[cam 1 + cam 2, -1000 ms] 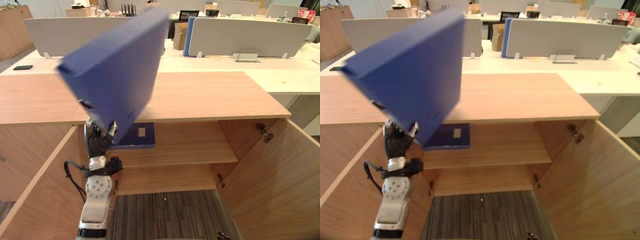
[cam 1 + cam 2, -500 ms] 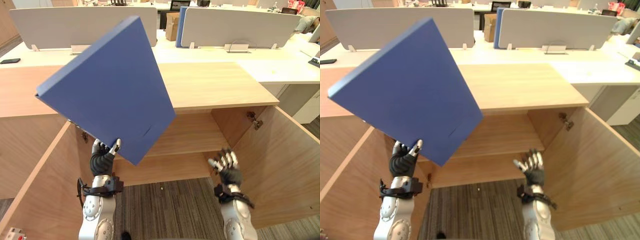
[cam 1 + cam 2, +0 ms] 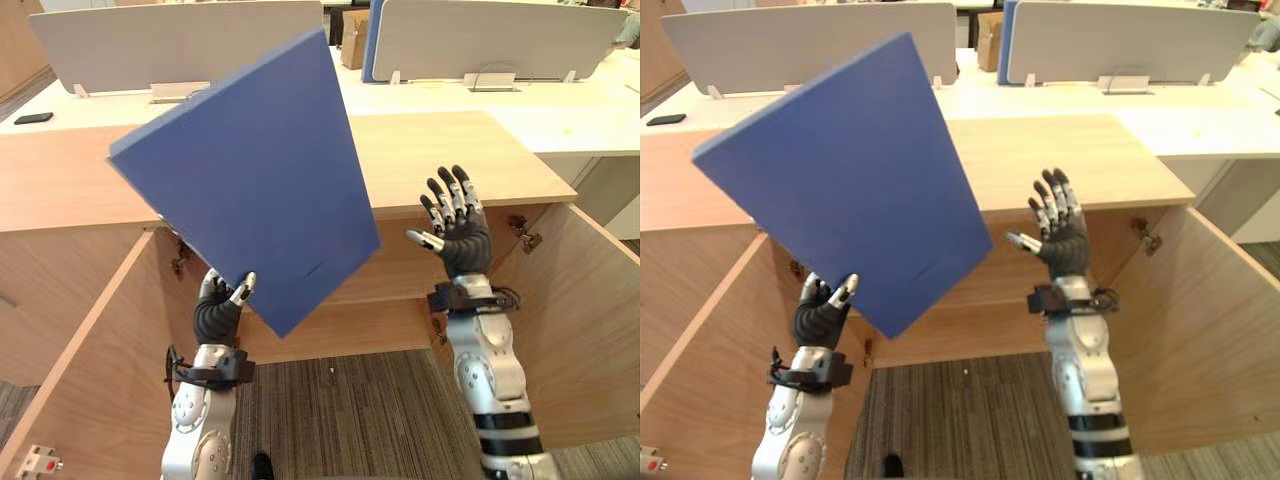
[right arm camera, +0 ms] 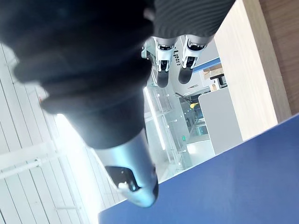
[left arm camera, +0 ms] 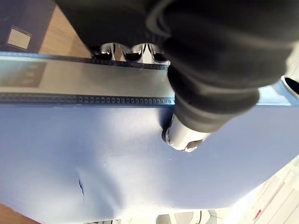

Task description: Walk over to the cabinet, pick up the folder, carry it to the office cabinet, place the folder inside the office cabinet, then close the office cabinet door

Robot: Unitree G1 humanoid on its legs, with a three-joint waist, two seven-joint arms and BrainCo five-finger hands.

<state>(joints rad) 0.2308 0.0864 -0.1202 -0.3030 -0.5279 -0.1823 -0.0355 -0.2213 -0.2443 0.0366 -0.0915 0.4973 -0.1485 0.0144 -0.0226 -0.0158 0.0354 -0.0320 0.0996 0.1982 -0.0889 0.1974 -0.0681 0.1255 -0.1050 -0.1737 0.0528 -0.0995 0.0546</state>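
Now, left eye view. The blue folder (image 3: 245,180) is up in the air in front of the office cabinet (image 3: 470,165), tilted with one corner pointing down. It covers the scene from centre out toward 10 o'clock. The left hand (image 3: 222,305), at 7 o'clock, pinches that lowest corner, with the thumb on the near face and the fingers behind it. The right hand (image 3: 455,225) is raised at 3 o'clock, its fingers straight, spread and pointing to 12 o'clock. It holds nothing. Both cabinet doors stand open, the left door (image 3: 90,380) at 8 o'clock and the right door (image 3: 590,320) at 4 o'clock. Striped carpet (image 3: 340,400) lies at 6 o'clock. Grey desk dividers (image 3: 170,45) run across 12 o'clock, and a dark phone (image 3: 33,118) lies on the desk at 10 o'clock.

Right eye view. Same layout. A clear gap separates the folder's right edge from the right hand, so there is no contact.

Left wrist view. The thumb (image 5: 184,137) presses on the folder's broad blue face. The fingers (image 5: 124,50) curl over the grey spine strip (image 5: 84,84) to the far side. The face shows a small crease near the grip.

Right wrist view. The fingers (image 4: 163,70) are extended and relaxed, and the thumb (image 4: 135,182) is out to one side. The folder's blue face shows past the thumb, apart from it. The cabinet's wooden top runs beyond the fingers.
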